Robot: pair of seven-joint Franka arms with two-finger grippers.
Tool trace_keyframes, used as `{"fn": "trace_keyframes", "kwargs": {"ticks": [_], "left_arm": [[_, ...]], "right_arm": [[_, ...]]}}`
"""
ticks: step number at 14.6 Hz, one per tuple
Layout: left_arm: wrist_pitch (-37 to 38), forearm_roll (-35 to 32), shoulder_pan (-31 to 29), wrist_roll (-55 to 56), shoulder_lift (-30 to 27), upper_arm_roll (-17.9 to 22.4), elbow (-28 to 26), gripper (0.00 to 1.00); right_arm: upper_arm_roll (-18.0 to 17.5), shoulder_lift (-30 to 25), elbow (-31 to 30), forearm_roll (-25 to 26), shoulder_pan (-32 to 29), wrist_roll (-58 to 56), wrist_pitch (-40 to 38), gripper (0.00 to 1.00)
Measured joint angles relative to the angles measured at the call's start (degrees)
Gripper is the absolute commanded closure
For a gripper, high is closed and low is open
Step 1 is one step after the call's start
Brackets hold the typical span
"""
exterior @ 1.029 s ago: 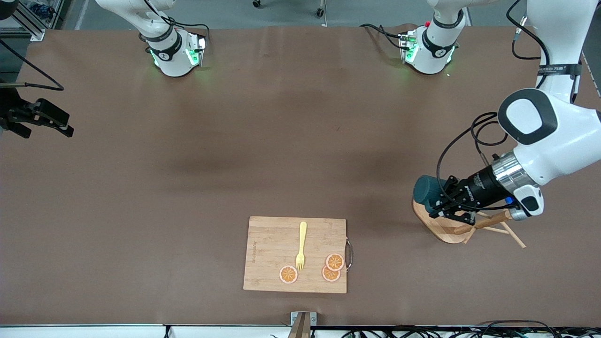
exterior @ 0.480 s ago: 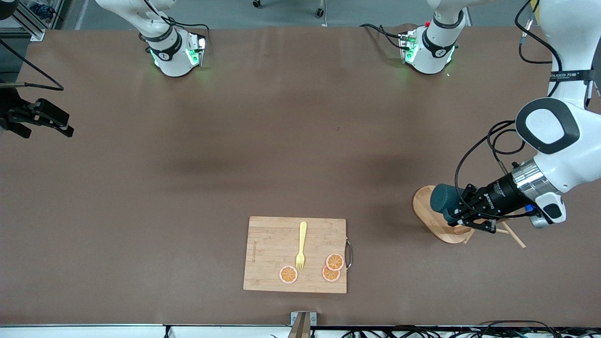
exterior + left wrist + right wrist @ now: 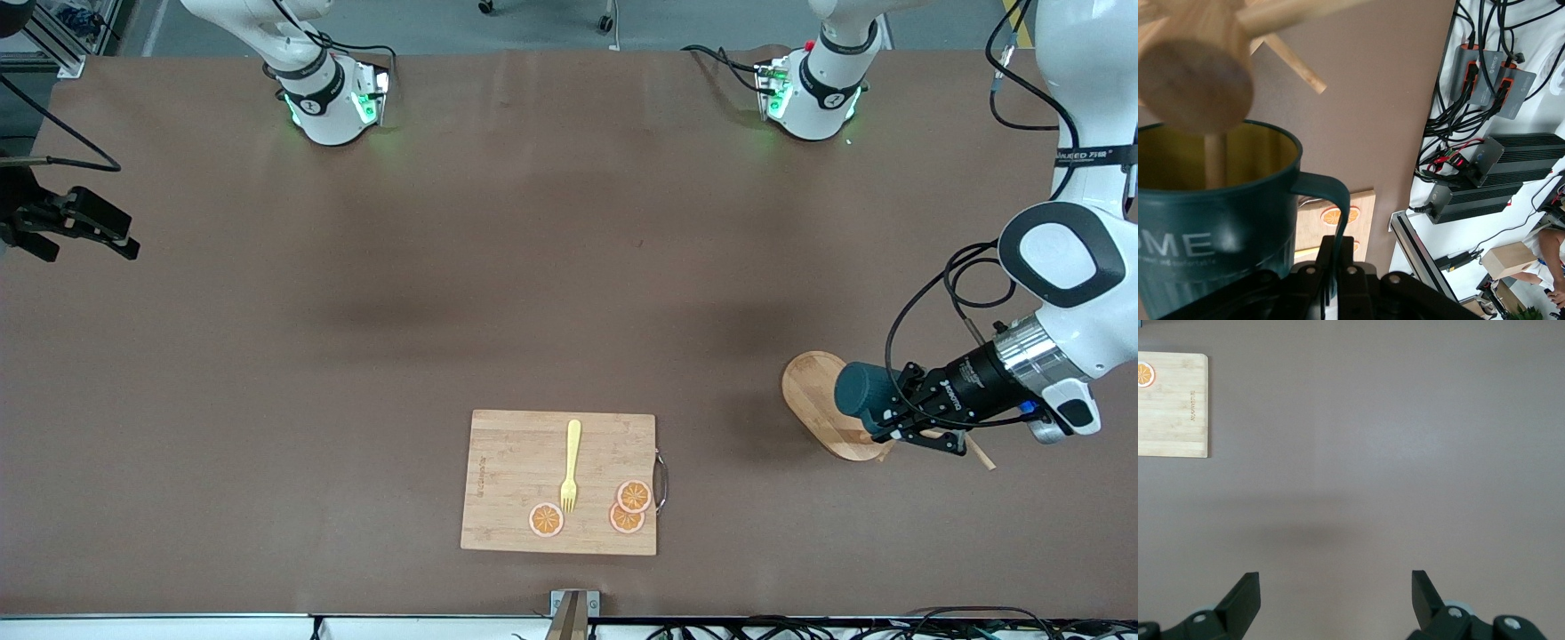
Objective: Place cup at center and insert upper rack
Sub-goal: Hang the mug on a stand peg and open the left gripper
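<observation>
Open brown table (image 3: 533, 267) stretches between the two arm bases, with only a cutting board (image 3: 524, 462) carrying a fork (image 3: 570, 465) and orange slices (image 3: 629, 505) toward the front camera. At the left arm's end, the upper rack (image 3: 827, 413) crowds the left gripper (image 3: 893, 418), clamped on the cup (image 3: 861, 391).

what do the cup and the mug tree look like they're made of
The cup: probably matte plastic or enamelled metal, judging by its thin rim, smooth dark teal wall and printed white lettering; which one is unclear. The mug tree: light unpainted wood, with visible grain on its oval base and on the post end.
</observation>
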State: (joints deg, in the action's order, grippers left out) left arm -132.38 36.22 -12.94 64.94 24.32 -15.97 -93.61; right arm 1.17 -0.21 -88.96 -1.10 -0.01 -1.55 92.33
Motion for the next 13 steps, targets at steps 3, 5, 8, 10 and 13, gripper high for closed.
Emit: {"fn": "trace_keyframes", "kwargs": {"ticks": [3,5,8,10,13], "left_arm": [[0.0,0.0,-0.5,-0.4,0.8,0.1,0.5,0.95],[0.0,0.0,-0.7,-0.8,1.2,0.2,0.6,0.95],[0.0,0.0,-1.3,-0.9,1.4,0.3,0.6,0.93],[0.0,0.0,-1.5,-1.0,1.4,0.3,0.6,0.47],[-0.1,0.0,-1.8,-1.0,1.4,0.3,1.7,0.00]], "right_arm": [[0.0,0.0,0.0,0.0,0.0,0.0,0.0,0.00],[0.0,0.0,0.0,0.0,0.0,0.0,0.0,0.00],[0.0,0.0,0.0,0.0,0.0,0.0,0.0,0.00],[0.0,0.0,0.0,0.0,0.0,0.0,0.0,0.00],[0.0,0.0,0.0,0.0,0.0,0.0,0.0,0.00]]}}
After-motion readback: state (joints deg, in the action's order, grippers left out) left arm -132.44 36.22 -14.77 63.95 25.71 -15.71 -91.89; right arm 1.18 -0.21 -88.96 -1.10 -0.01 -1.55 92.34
